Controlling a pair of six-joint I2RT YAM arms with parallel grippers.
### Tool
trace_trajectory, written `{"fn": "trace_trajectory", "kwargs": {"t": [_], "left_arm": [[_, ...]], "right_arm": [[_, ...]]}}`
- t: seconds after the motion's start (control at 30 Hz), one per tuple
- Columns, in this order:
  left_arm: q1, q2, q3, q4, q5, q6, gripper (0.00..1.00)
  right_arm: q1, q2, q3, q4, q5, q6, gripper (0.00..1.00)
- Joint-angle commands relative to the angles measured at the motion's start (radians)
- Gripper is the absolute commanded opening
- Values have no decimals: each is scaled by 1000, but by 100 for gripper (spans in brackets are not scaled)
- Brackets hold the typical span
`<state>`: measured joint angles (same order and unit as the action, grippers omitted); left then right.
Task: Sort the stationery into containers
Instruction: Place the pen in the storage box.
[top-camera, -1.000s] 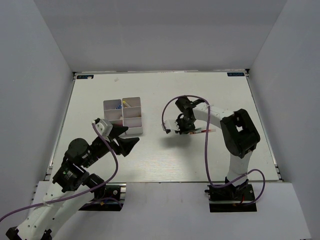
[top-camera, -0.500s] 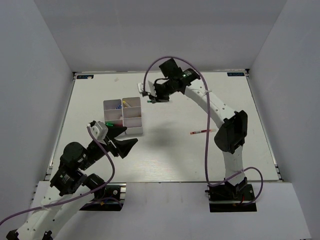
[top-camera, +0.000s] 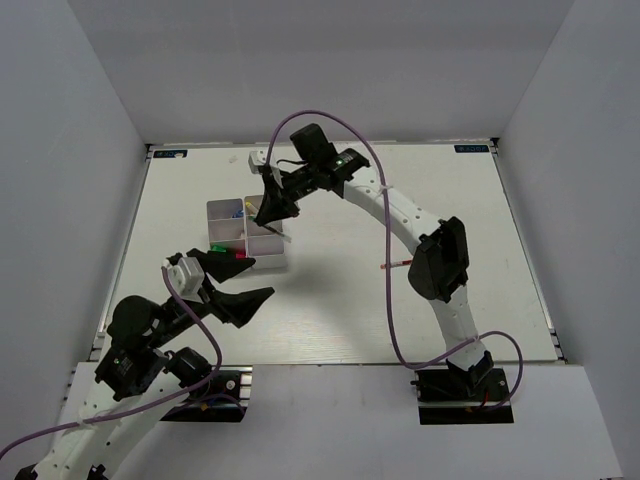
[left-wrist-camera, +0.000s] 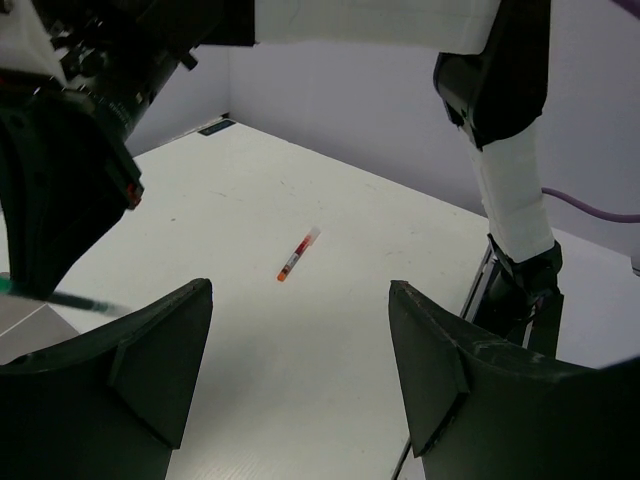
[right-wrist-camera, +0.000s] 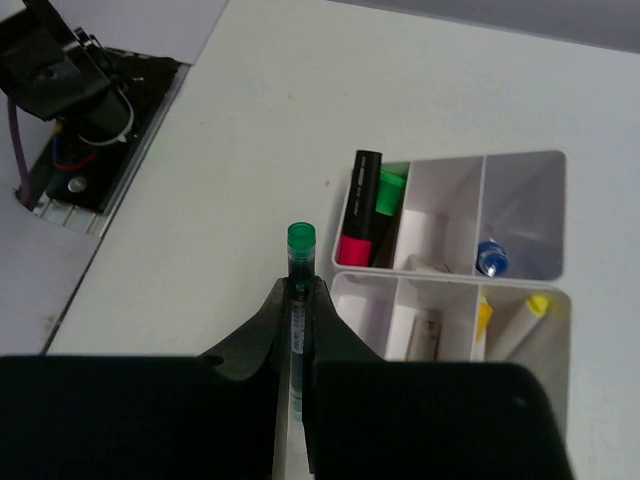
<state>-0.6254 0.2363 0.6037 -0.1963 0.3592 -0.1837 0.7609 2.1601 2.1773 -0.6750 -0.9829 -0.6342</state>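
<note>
The pale tray (top-camera: 265, 258) stands left of the table's centre; it also shows in the right wrist view (right-wrist-camera: 448, 280). Its compartments hold black highlighters with pink and green ends (right-wrist-camera: 366, 205), a blue-capped pen (right-wrist-camera: 492, 256), yellow pens (right-wrist-camera: 484, 316) and a beige eraser (right-wrist-camera: 426, 336). My right gripper (top-camera: 270, 214) (right-wrist-camera: 300, 292) is shut on a green-capped pen (right-wrist-camera: 300, 246) and hangs over the tray's right side. A thin red pen (top-camera: 397, 265) (left-wrist-camera: 298, 254) lies on the table to the right. My left gripper (top-camera: 250, 278) (left-wrist-camera: 300, 298) is open and empty, just in front of the tray.
The right arm (top-camera: 385, 205) stretches across the table's middle from its base (top-camera: 455, 385). White walls enclose the table on three sides. The left arm's base (right-wrist-camera: 75, 120) lies beyond the table's edge.
My right arm has swung from the table's middle, by the red pen, up and left to over the tray, carrying the green pen. My left arm has drawn back slightly.
</note>
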Motion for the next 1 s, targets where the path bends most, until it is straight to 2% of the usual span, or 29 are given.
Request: {"fn": "trace_trajectory", "kwargs": {"t": [0.0, 0.23, 0.4, 0.9, 0.97], "left_arm": [[4, -9, -2, 18, 27, 7, 81], [4, 0, -2, 18, 37, 16, 81], [13, 0, -2, 18, 37, 16, 81], [13, 0, -2, 18, 37, 16, 81], [13, 0, -2, 18, 37, 16, 81]], "right_arm": [[35, 27, 55, 109, -96, 123, 0], [52, 87, 76, 143, -86, 133, 0], [48, 129, 96, 229, -94, 208, 0], [28, 233, 125, 255, -100, 116, 0], [25, 234, 112, 243, -105, 107, 5]]}}
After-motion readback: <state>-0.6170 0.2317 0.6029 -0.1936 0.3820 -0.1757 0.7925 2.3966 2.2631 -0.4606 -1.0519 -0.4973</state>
